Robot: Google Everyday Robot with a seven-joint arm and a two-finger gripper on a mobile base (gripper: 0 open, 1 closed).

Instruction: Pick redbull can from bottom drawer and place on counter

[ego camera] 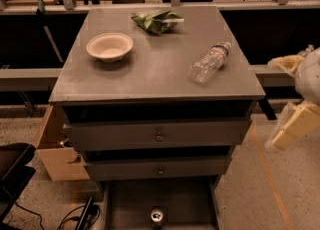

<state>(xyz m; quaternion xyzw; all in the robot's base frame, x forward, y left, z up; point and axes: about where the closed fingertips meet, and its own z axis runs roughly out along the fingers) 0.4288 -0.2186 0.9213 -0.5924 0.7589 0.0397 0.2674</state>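
The redbull can [157,217] stands upright in the open bottom drawer [130,204], near its front middle; only its silver top and a little of its side show. The drawer is pulled out at the foot of the cabinet and is dark inside. The counter [155,74] is the grey top of the cabinet. My gripper [294,126], a cream-coloured part below a white arm segment, hangs at the right edge of the view. It is beside the cabinet a little above the height of the counter, well apart from the can.
On the counter lie a clear water bottle [210,62] on its side at the right, a white bowl [110,47] at the left and a green bag [156,21] at the back. Two shut knob drawers [159,137] are above the open one. A wooden box [57,149] stands left of the cabinet.
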